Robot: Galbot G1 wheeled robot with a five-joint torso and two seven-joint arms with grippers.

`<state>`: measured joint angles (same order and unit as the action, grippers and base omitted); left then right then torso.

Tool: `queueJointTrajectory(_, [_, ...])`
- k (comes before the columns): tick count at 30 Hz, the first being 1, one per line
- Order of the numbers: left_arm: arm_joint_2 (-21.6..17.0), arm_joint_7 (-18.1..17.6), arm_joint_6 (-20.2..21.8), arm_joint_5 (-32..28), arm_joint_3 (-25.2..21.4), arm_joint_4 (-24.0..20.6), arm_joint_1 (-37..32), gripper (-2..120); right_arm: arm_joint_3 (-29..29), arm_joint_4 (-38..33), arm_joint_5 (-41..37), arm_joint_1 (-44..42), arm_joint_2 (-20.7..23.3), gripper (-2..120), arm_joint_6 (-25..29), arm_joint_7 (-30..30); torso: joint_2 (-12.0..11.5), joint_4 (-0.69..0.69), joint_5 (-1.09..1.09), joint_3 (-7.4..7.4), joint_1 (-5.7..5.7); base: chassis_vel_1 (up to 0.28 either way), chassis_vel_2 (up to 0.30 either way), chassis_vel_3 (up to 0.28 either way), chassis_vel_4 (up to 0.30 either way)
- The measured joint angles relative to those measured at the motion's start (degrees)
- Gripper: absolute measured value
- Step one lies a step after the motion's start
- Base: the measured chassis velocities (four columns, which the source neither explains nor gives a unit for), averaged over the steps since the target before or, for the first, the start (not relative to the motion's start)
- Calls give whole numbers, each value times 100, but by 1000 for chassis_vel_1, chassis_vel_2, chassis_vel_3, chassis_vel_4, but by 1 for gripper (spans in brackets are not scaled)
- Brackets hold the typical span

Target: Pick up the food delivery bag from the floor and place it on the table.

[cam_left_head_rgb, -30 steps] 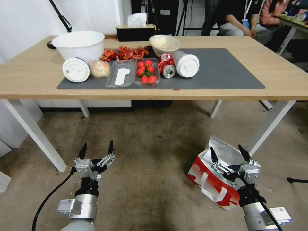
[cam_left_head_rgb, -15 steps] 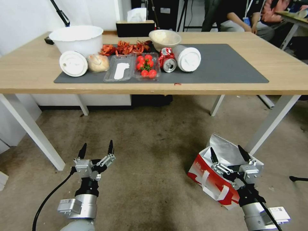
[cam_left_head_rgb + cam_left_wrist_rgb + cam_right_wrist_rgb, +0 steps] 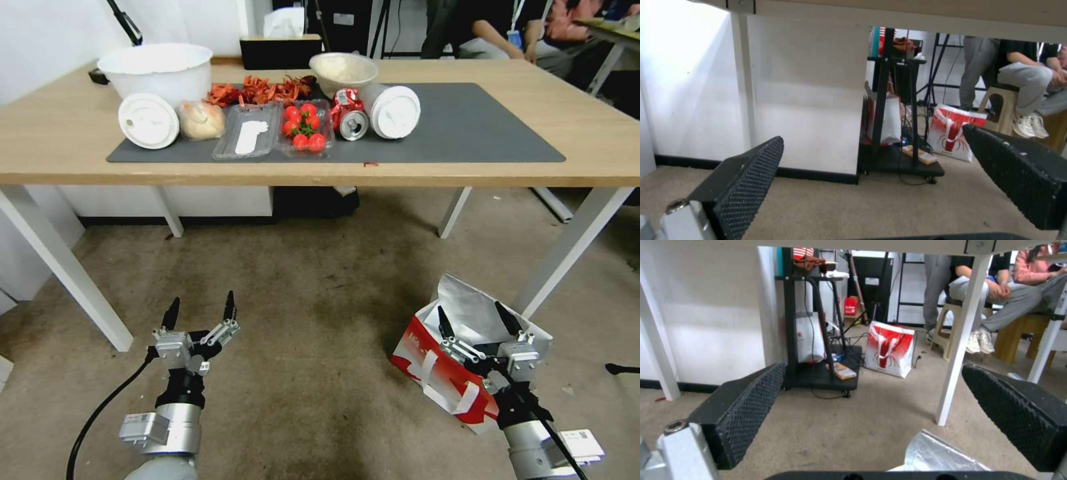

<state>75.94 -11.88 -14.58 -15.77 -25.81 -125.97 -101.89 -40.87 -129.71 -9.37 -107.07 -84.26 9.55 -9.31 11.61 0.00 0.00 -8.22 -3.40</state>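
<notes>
The food delivery bag (image 3: 427, 357) stands on the floor (image 3: 313, 300) at the right, close to a white table leg (image 3: 567, 250). Its mouth gapes, showing silver foil lining (image 3: 470, 307), and white straps hang down its red side. My right gripper (image 3: 473, 319) hovers open just above the bag's mouth; in the right wrist view the foil flap (image 3: 936, 456) lies below its wide-apart fingers (image 3: 746, 406). My left gripper (image 3: 202, 307) hangs open over bare floor at the left, holding nothing. The table (image 3: 60, 150) with its dark grey mat (image 3: 480, 127) stands ahead.
The mat's left half holds a white bowl (image 3: 157, 67), tipped cups, a tomato tray (image 3: 303, 130), a can and crayfish shells. Another white leg (image 3: 67, 267) stands at the left. Beyond the table are a black cart (image 3: 818, 350), a second red-and-white bag (image 3: 889, 348) and seated people.
The whole head view has shifted: the table now sits higher and closer, so the camera has moved. Both arms keep the same pose, grippers open. The bag has not moved.
</notes>
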Motion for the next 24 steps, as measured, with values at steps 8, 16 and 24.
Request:
queueJointTrajectory(8, [1,3,-22,-5,-1,-23,-11,100,-9,-48,-2,-27,-1,100,-1,0,-171,0,0,134,37,0,0,0,0])
queueJointTrajectory(16, [-1,3,-35,-5,-4,-37,-21,100,-6,-65,4,-46,-9,100,-2,-15,-351,0,0,279,71,0,0,0,0])
queueJointTrajectory(24, [1,4,-58,-3,-6,-37,-33,100,-5,-65,16,-46,-13,100,-1,-17,-512,0,0,407,104,0,0,0,0])
